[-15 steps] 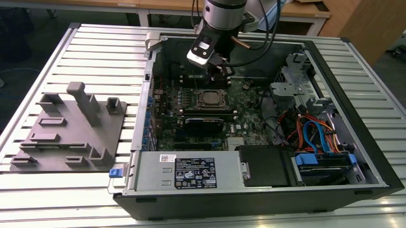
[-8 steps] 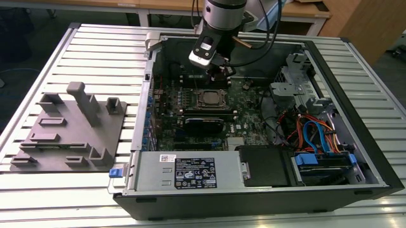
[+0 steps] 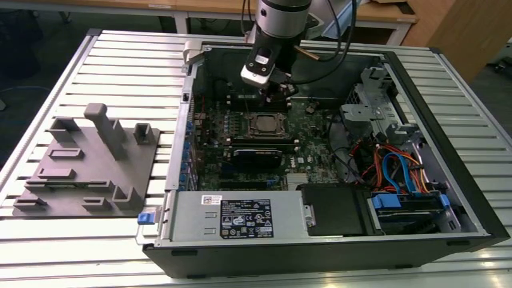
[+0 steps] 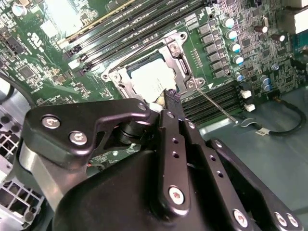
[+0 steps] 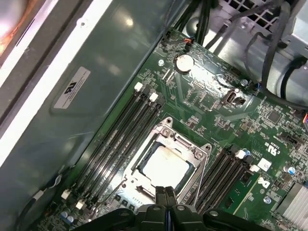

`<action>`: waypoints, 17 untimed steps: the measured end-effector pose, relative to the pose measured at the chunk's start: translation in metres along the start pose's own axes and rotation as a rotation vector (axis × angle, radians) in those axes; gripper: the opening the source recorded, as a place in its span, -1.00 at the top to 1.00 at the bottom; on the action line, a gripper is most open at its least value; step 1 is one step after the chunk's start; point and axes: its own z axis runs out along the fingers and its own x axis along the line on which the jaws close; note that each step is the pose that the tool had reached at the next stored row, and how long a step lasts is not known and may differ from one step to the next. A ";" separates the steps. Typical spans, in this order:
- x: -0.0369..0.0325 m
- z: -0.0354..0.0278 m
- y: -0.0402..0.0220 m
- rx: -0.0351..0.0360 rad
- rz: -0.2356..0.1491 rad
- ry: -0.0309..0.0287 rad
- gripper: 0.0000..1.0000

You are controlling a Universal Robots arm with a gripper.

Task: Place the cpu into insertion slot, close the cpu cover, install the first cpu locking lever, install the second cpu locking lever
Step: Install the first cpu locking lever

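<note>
In the exterior view, a big open computer case [image 3: 472,198] sits on the table [image 3: 120,60]. It reaches from the middle to the table's edge at the exterior view's right. Inside the case are a green board [image 3: 308,157], a grey power box [image 3: 232,219] by the table's near edge, and red and blue cables [image 3: 396,165]. A grey tray [image 3: 80,174] lies near the table's edge at the exterior view's left. My claw [image 3: 276,90] hangs inside the case, close to the insertion slot [image 3: 268,125] on the board.

In the second wrist view, the cpu [image 4: 149,79] sits in the slot. The cpu cover [image 4: 175,57] lies flat over it like a frame. My claw [image 4: 172,96] is pinched closed with nothing in it, its tip right by the cover's corner. A thin metal rod [image 4: 217,105] sticks out from that corner.

In the first wrist view, my closed claw [image 5: 166,189] is at the cover's [image 5: 180,140] edge. The cpu [image 5: 166,166] shines through the cover's hole.
</note>
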 end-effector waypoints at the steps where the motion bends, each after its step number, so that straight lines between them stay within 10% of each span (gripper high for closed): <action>1: 0.0000 0.0000 0.0000 0.0002 -0.008 0.0001 0.80; 17: -0.0003 0.0000 -0.0005 0.0059 -0.157 0.0010 0.80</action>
